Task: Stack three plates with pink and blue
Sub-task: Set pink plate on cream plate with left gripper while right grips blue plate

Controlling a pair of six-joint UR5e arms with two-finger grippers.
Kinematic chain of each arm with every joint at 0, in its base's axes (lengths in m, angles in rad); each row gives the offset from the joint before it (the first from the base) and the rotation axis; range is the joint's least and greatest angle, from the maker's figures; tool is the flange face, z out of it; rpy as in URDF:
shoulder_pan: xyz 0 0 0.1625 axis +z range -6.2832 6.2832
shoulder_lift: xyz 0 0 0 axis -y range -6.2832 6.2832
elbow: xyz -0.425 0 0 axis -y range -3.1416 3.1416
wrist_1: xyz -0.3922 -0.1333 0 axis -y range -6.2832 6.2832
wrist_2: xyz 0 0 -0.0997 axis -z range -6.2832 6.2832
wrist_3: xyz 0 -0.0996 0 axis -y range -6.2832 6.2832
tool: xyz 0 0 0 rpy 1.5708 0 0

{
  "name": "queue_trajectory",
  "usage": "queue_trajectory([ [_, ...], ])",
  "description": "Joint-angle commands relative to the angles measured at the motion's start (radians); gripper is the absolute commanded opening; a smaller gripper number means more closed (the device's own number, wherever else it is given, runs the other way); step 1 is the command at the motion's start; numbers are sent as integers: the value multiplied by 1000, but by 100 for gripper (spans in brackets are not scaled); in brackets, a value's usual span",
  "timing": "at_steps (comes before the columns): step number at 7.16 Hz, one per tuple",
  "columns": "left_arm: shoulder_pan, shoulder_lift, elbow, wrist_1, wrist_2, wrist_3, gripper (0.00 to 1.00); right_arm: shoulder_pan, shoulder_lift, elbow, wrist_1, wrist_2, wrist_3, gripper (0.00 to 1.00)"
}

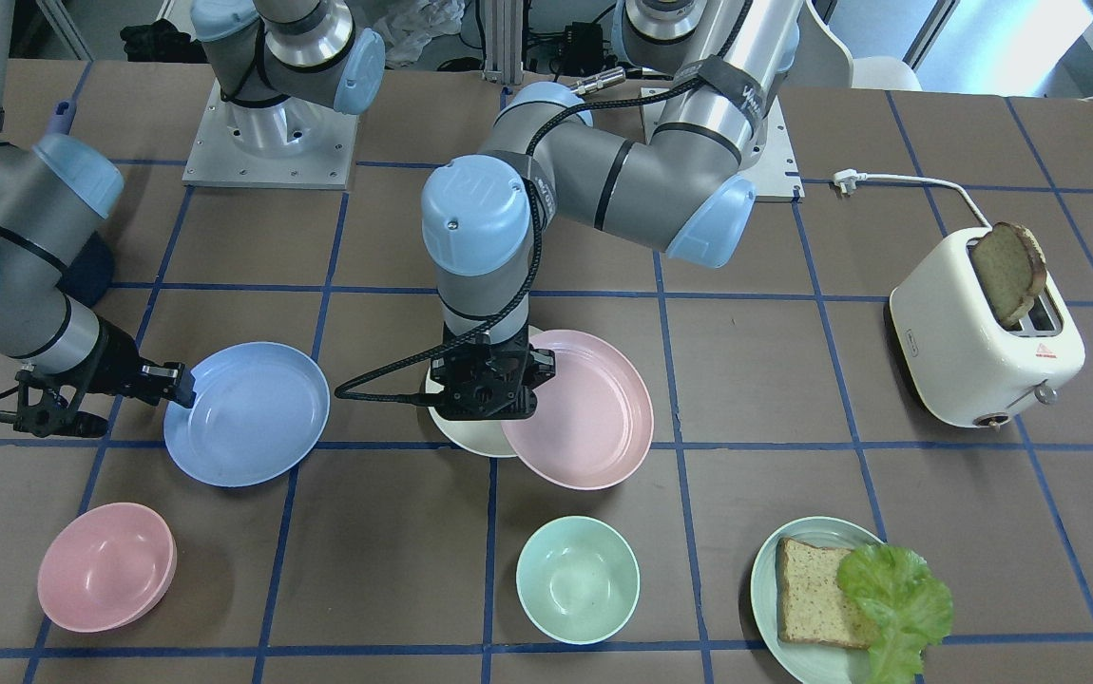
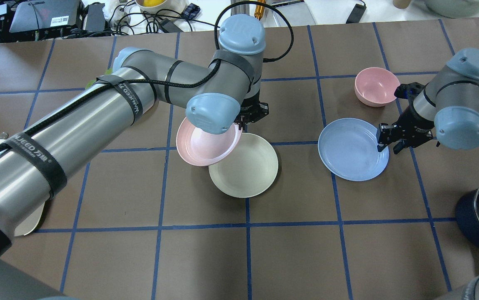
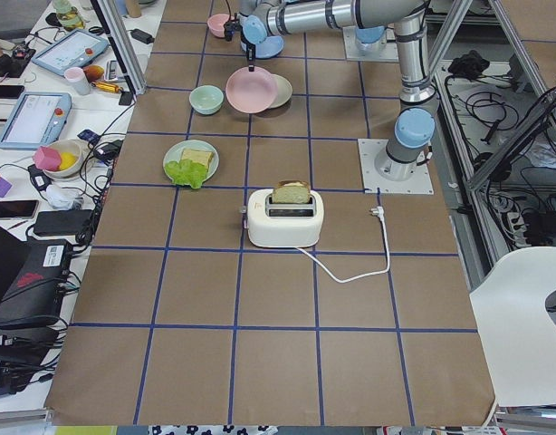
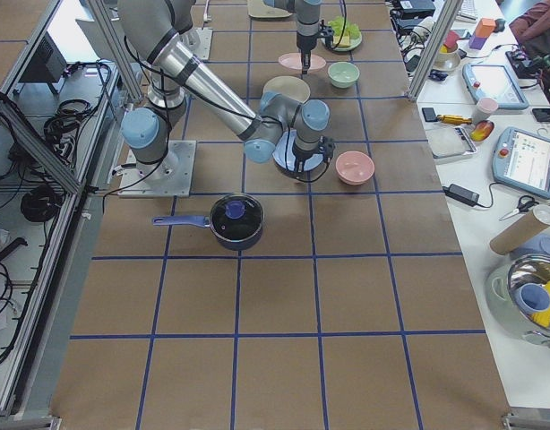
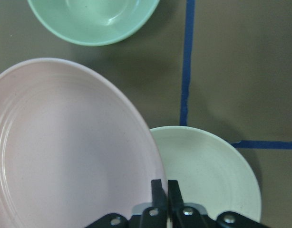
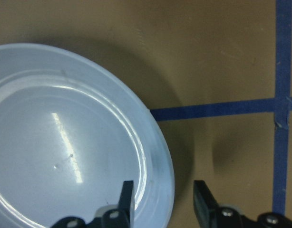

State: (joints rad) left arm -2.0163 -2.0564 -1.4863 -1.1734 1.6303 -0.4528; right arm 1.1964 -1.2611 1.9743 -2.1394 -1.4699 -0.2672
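My left gripper [image 2: 241, 123] is shut on the rim of the pale pink plate [image 2: 206, 143] and holds it tilted. The pink plate partly overlaps the cream-white plate [image 2: 245, 166], which lies flat on the table. In the left wrist view the fingertips [image 5: 159, 190] pinch the pink plate [image 5: 65, 152] with the cream plate [image 5: 208, 175] below. The light blue plate [image 2: 350, 148] lies to the right. My right gripper [image 2: 387, 141] is open, its fingers [image 6: 128, 194] either side of the blue plate's [image 6: 65, 137] rim.
A pink bowl [image 2: 376, 86] stands beyond the blue plate. A mint bowl [image 1: 577, 579] and a mint plate [image 1: 770, 579] with bread and lettuce stand on the operators' side. A toaster [image 1: 984, 342] and a dark pot [image 4: 237, 219] stand at opposite ends of the table.
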Motion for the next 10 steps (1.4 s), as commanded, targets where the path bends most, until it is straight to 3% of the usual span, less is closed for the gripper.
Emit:
queue_trajectory([
  [1, -91, -24, 23, -12, 10, -93, 0, 0, 25, -18, 1, 0, 2, 48],
  [4, -133, -37, 14, -15, 6, -127, 0, 0, 40, -19, 1, 2, 0, 40],
  [6, -133, -56, 12, -6, 11, -127, 0, 0, 40, -19, 1, 19, 2, 22],
  [7, -133, -60, 11, -3, 13, -124, 14, 2, 39, -20, 1, 19, 2, 7],
  [8, -133, -71, 3, -6, 19, -113, 99, 2, 37, -20, 6, 19, 0, 0],
  [10, -128, -62, 17, 0, 52, -113, 100, 8, 34, -50, 13, 23, -3, 0],
])
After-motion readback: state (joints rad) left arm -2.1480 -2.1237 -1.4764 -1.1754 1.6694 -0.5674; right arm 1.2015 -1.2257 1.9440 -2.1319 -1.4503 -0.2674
